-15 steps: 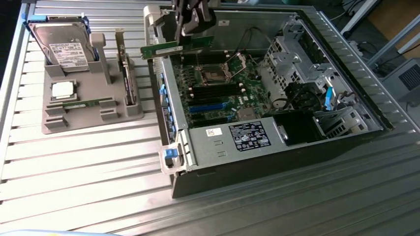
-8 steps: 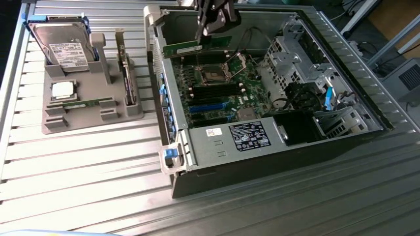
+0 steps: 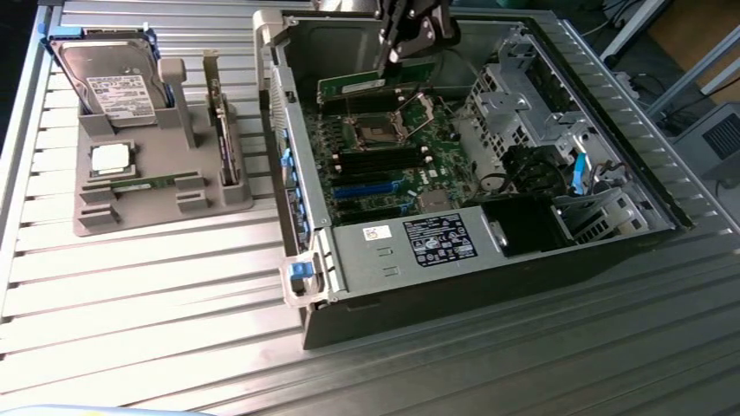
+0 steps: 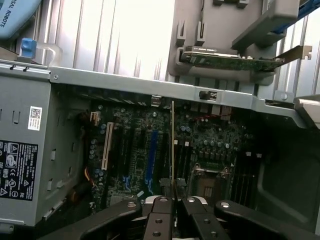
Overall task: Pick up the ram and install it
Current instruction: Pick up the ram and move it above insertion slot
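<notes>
Alignment: your black metal gripper (image 4: 173,186) is pinched narrow on the long thin green circuit-board ram (image 4: 172,145), held edge-down, its long axis parallel to the dark motherboard slots (image 4: 186,157) beneath

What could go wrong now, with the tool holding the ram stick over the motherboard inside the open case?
1. The tool pinches the ram along one edge, so it may tilt or slip when pressed down.
2. The memory slots are narrow and sit beside the processor socket; slight misalignment could land the stick on neighbouring parts.
3. The case wall stands fairly close, so the arm might bump it.
</notes>
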Robot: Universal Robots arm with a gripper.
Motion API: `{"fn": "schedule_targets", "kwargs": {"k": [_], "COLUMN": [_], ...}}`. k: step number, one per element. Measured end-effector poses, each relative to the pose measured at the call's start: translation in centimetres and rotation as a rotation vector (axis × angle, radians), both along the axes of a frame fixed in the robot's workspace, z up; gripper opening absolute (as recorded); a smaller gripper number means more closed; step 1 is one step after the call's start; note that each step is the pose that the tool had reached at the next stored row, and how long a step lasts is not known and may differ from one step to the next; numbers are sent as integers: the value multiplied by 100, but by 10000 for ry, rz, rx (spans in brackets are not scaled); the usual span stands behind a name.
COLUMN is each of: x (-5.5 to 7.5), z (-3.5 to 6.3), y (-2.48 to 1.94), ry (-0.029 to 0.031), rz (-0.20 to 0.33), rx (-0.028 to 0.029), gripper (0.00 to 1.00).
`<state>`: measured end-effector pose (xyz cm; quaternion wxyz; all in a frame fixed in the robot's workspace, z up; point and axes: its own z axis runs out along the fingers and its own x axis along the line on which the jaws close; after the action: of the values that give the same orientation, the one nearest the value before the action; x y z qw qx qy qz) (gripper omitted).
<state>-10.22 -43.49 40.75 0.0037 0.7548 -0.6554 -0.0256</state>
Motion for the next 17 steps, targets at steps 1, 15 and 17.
{"fn": "schedule_targets", "kwargs": {"k": [1,15,17], "x": [27,586,726], "z": [0,0,0], "y": [0,0,0], "ry": [0,0,0], "rz": [0,0,0], "rx": [0,0,0], "gripper": [13,13,13]}}
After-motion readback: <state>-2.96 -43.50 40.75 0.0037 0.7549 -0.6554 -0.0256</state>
